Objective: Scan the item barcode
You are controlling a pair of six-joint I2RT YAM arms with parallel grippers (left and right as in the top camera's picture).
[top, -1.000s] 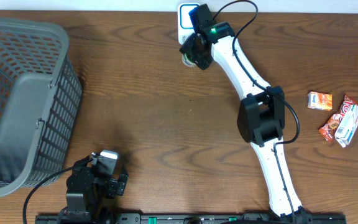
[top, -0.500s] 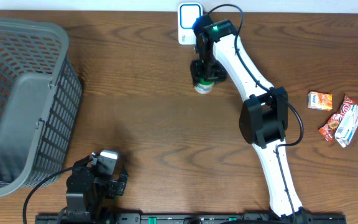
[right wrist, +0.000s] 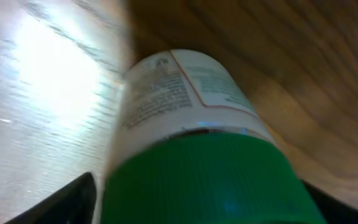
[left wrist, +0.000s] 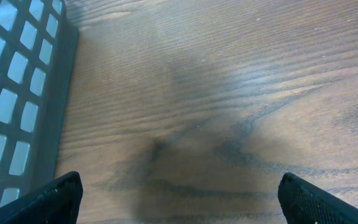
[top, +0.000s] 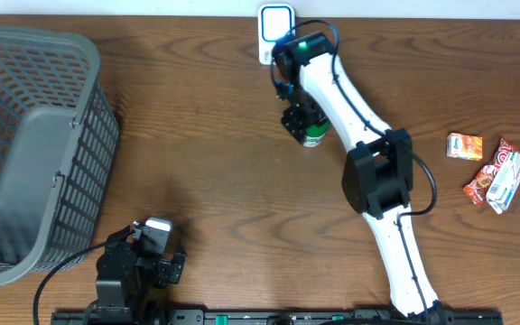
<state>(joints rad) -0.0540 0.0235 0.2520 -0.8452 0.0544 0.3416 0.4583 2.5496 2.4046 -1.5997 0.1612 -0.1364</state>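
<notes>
The item is a white-labelled bottle [top: 313,138] with a green cap [right wrist: 197,180], standing on the wood in front of the white scanner [top: 275,22]. My right gripper [top: 298,117] [right wrist: 201,190] is over its cap end and open. Its fingers straddle the cap, and a strip of table shows between the left finger [right wrist: 73,199] and the cap. The label's printed text faces the right wrist camera, blurred. My left gripper [top: 152,239] [left wrist: 179,196] rests open near the front left edge with only bare table between its fingers.
A grey mesh basket [top: 34,135] fills the left side; its wall [left wrist: 17,93] is close beside the left gripper. At the far right lie an orange packet [top: 465,145] and red-and-white snack packs [top: 496,176]. The right arm reaches diagonally across the middle of the table.
The right arm has carried the bottle away from the scanner, toward the front and slightly right, down to the table. Its jaws have widened off the cap. The left arm has not moved.
</notes>
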